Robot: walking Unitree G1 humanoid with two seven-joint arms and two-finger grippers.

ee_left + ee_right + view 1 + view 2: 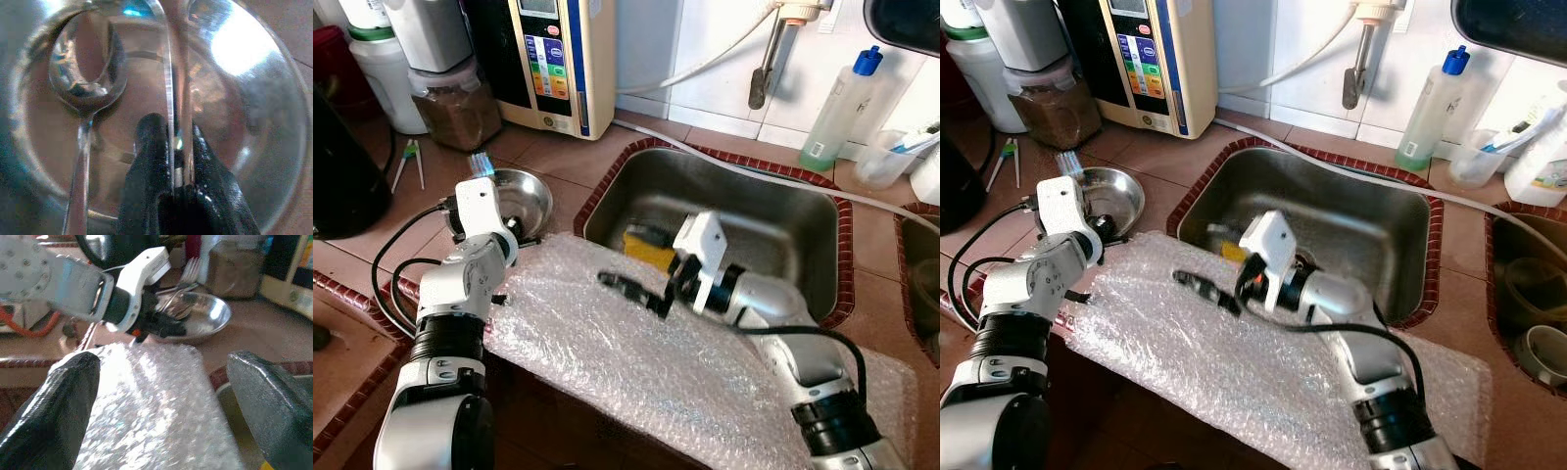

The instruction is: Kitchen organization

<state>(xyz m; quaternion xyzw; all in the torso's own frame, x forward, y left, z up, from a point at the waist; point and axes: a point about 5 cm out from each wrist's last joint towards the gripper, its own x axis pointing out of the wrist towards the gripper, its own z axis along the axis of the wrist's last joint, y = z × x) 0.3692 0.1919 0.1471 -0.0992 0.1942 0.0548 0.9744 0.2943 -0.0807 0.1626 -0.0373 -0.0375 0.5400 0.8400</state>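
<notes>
A small steel bowl [533, 201] stands on the brown counter left of the sink [773, 225]. My left gripper [173, 127] reaches into the bowl, shut on the thin handle of a metal utensil [178, 73]. A spoon [85, 83] lies in the bowl beside it, and fork tines [481, 162] stick up past the rim. A sheet of bubble wrap [607, 343] covers the counter's front edge. My right gripper [641, 262] hovers over the wrap near the sink's left corner, open and holding nothing. The right wrist view shows the left gripper [166, 325] at the bowl [210, 313].
A yellow sponge [651, 253] lies in the sink. A water machine [553, 59], a jar of brown grains [455, 108] and a black kettle [342, 166] line the back left. A blue-capped bottle [842, 103] and a plastic cup [881, 157] stand behind the sink.
</notes>
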